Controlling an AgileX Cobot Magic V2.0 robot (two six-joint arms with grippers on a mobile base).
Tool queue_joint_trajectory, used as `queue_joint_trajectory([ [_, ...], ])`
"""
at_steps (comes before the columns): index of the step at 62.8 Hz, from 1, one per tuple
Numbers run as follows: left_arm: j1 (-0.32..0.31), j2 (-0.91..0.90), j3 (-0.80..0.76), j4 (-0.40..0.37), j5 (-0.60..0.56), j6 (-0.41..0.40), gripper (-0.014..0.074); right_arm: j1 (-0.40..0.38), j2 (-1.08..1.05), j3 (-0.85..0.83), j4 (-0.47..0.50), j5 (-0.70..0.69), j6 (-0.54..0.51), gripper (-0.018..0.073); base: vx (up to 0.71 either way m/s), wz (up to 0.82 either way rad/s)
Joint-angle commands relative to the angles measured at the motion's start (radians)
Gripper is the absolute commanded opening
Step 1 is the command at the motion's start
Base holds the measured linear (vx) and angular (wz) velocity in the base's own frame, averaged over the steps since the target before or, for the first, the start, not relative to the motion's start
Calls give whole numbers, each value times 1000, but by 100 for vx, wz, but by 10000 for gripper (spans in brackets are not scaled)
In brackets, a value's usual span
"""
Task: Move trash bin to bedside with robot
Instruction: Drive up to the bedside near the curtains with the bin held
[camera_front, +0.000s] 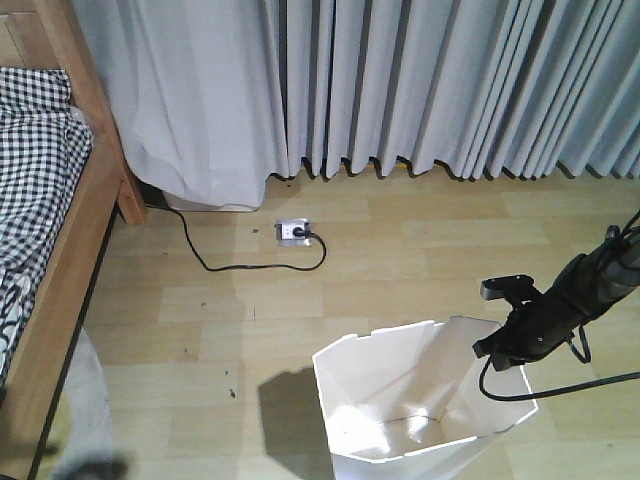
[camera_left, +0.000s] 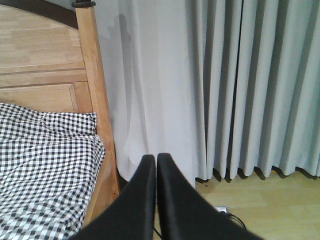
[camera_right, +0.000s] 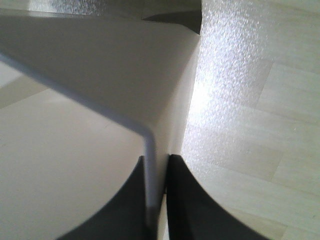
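The right claw (camera_right: 156, 162) is clamped on the thin rim wall of the white bin (camera_front: 400, 390), which stands on the wooden floor (camera_front: 400, 250), well apart from the bed (camera_front: 78, 250). The left claw (camera_left: 156, 159) is pressed together on nothing, facing the curtain (camera_left: 225, 90)

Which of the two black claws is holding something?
The right gripper, pinching the wall of the trash bin. The left gripper is shut on nothing, facing the curtains.
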Motion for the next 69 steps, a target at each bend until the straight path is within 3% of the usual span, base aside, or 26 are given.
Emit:
queue_joint_trajectory([
  [1, 0, -5, -21, -5, -73, -4, -6, -1, -78, -9, 29, 102, -3, -6, 14, 3],
  [69, 0, -5, -21, -5, -73, -4, -6, -1, -78, -9, 29, 102, -3, -6, 16, 5],
])
